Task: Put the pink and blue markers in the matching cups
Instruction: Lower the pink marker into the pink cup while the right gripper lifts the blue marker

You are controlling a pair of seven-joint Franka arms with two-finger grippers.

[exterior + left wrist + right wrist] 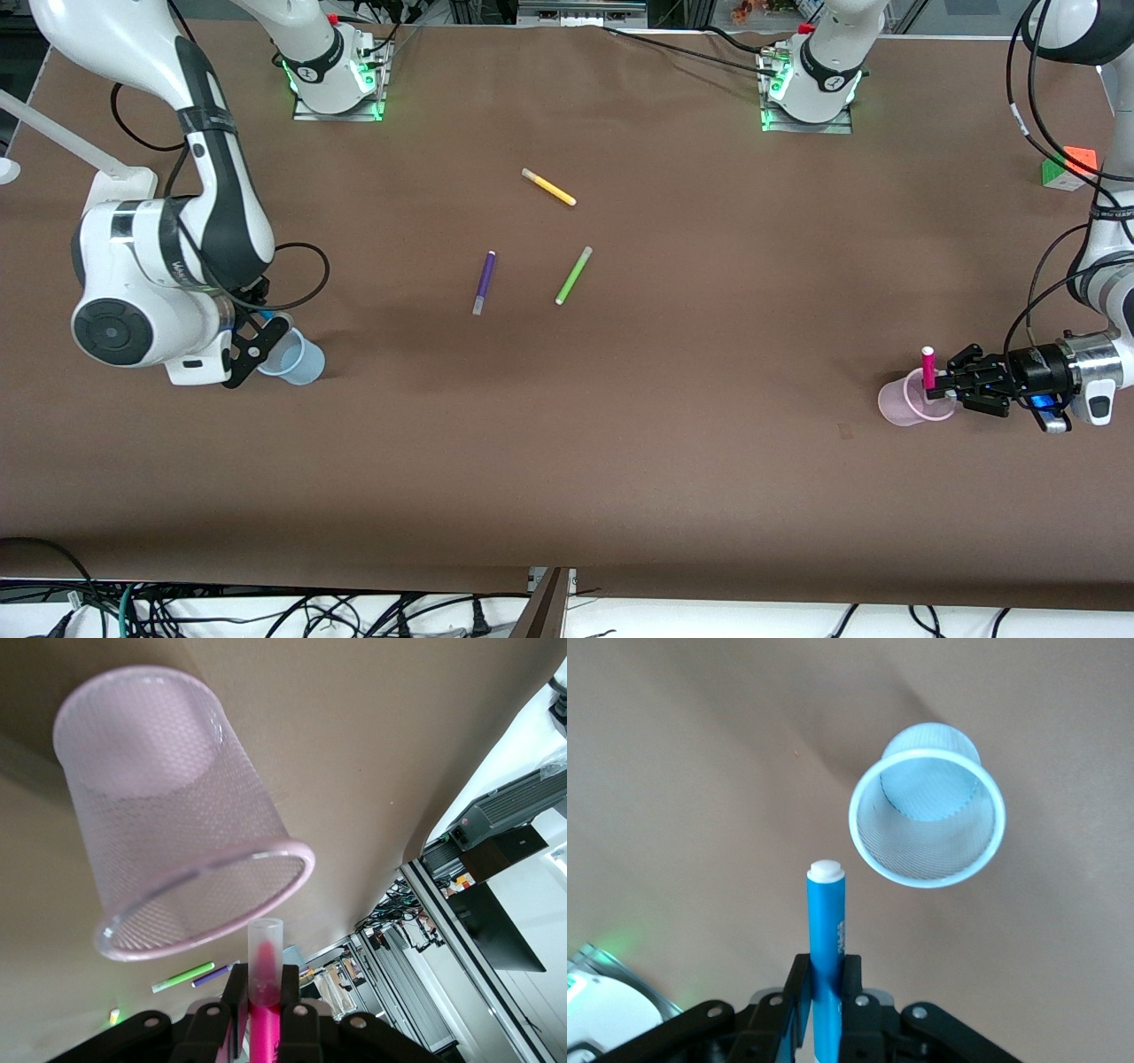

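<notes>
- Front view: on the brown tabletop (620, 425), the left gripper (941, 383) clamps the pink marker (928, 365) over the pink cup (905, 403), near the left arm's end; purple marker (484, 282), green marker (573, 276) and yellow marker (548, 187) lie mid-table.
- Left wrist view: the fingers (232, 1005) pinch the pink marker upright by the cup's rim; metal racks stand past the table edge.
- Right wrist view: the right gripper (826, 997) grips the blue marker (826, 930) beside the blue cup (928, 815).

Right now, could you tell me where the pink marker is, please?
The pink marker is clamped upright in the left gripper, just above the rim of the pink cup at the left arm's end of the table.
</notes>
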